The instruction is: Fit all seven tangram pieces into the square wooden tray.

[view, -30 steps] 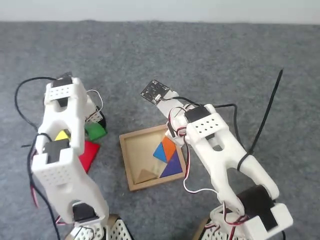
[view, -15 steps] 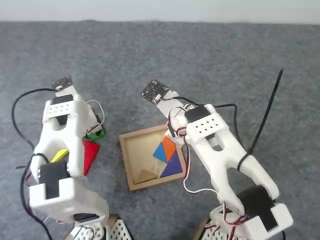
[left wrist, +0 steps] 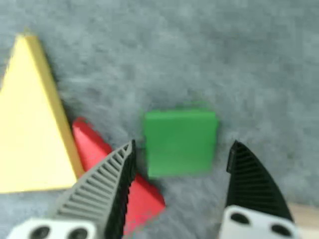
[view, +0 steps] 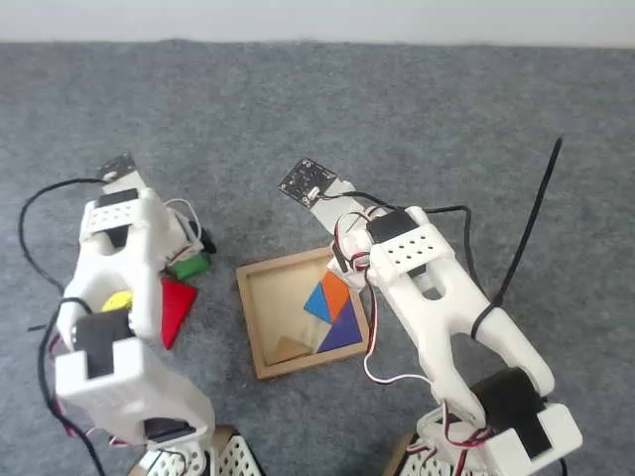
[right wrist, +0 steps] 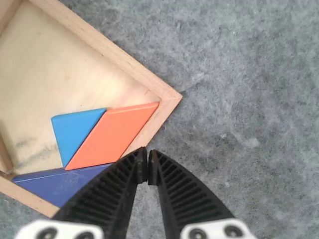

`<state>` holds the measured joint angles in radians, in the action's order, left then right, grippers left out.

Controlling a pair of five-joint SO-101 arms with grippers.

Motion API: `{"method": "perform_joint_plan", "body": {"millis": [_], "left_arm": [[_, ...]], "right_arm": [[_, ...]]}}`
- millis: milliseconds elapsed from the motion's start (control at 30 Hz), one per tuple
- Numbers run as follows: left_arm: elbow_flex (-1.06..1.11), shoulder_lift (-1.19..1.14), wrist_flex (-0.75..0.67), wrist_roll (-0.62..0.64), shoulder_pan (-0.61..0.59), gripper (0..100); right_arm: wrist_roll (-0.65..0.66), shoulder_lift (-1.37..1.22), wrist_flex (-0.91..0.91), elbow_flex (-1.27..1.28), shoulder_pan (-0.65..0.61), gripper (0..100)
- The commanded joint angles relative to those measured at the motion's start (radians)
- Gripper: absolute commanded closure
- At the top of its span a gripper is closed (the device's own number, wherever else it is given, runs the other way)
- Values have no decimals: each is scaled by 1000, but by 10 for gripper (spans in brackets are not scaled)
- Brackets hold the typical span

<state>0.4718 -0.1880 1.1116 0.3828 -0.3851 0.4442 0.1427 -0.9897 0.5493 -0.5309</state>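
Green square (left wrist: 180, 143) lies on the desk (view: 397, 119) squarely between the spread fingertips of our left hand (left wrist: 183, 147), just beside the red triangle (left wrist: 90, 140) and outside the tray (view: 248, 317); we see our right hand (right wrist: 147, 154) closed, empty, by the tray's corner.

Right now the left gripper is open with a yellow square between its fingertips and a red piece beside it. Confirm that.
Not quite. The left wrist view shows a green square, not a yellow one, between the fingertips of the open left gripper, with the red piece beside it.
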Motion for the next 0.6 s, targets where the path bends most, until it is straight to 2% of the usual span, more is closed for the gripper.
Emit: {"method": "perform_joint_plan", "body": {"millis": [0, 200, 567], "left_arm": [[-147, -87, 60, -6, -29, 712], [-239, -183, 137, -2, -8, 713], [-246, -233, 186, 15, 20, 761]], "right_arm": [[6, 10, 8, -9, 18, 976], [2, 19, 7, -5, 16, 976], [2, 19, 7, -3, 16, 976]]}}
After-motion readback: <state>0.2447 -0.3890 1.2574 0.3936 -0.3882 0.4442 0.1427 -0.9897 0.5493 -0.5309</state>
